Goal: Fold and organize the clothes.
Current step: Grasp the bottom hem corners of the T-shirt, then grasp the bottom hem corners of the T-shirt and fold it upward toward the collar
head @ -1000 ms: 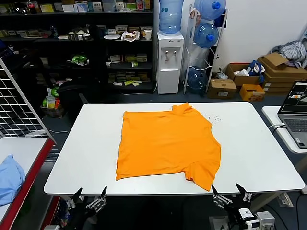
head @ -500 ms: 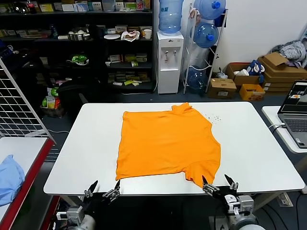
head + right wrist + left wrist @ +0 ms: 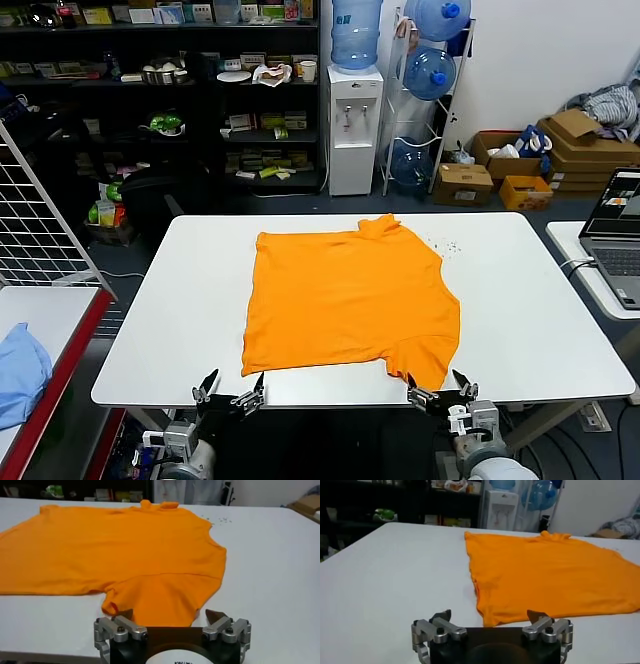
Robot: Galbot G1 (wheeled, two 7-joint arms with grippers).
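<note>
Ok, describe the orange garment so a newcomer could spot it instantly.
Find the large white table in front of the black shelves. Spread flat across its middle lies the orange T-shirt, collar toward the far edge, one sleeve reaching the near edge close to the right tool. It is the only bright orange cloth; the other garment, light blue, sits on a separate side table.

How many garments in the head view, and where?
2. The orange T-shirt lies spread flat on the white table, its near edge just ahead of the open left gripper and open right gripper. A light blue garment sits on the side table at far left, partly cropped.
</note>
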